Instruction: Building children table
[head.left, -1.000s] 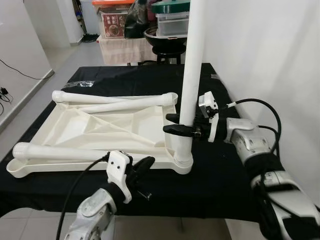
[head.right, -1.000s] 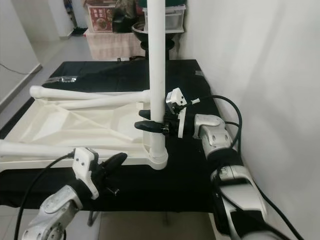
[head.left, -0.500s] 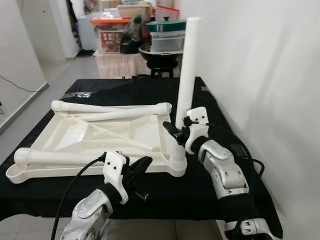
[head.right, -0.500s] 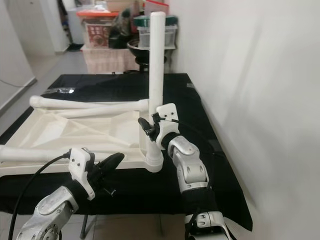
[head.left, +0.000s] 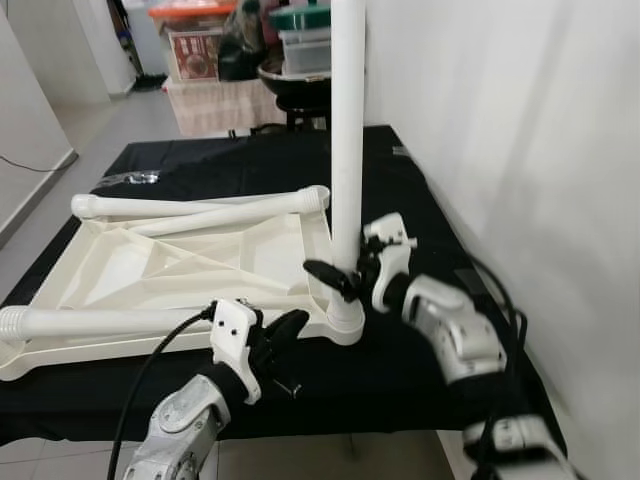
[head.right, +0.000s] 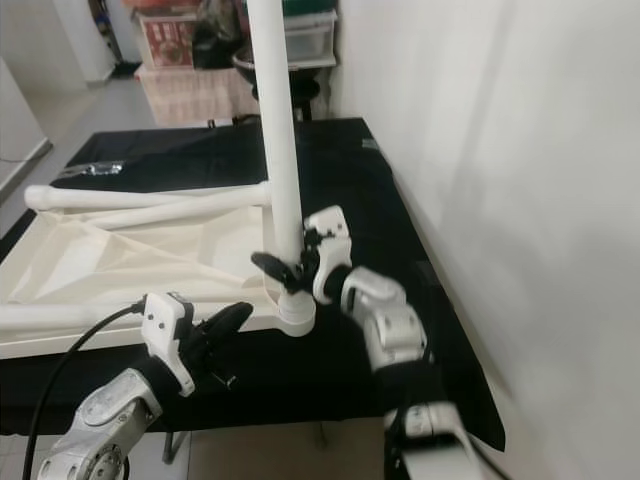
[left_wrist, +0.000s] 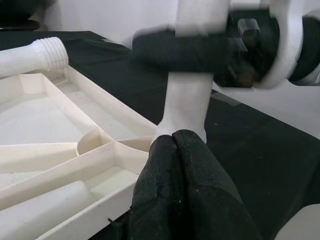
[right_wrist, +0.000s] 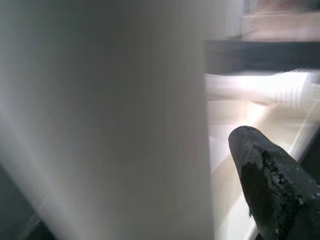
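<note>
Upturned white tabletop (head.left: 170, 265) lying on a black-covered table (head.left: 420, 180), its near rim close to the table's near edge; bare black cloth open to the right of it, up to a white wall (head.left: 520, 130) hard along that side; floor (head.left: 60, 150) open on the left; boxes and a dark pan (head.left: 290, 80) stacked beyond the far edge.

One white leg (head.left: 347, 130) standing upright in the near right corner socket (head.left: 345, 320) of the tabletop; two more legs (head.left: 200, 205) lying across the far end, touching each other at the right; another leg (head.left: 90, 322) lying along the near rim, threaded end toward the left.

Right gripper (head.left: 340, 272) at the upright leg just above the socket, fingers spread either side of the tube but not clamped against it; in the right wrist view, one black fingertip (right_wrist: 270, 185) beside the blurred white tube.

Left gripper (head.left: 285, 330) low at the table's near edge, just in front of the corner socket, fingers (left_wrist: 185, 190) pressed together, holding nothing, apart from the leg; a small dark bit (head.left: 291, 388) on the cloth just below it, too small to tell.
</note>
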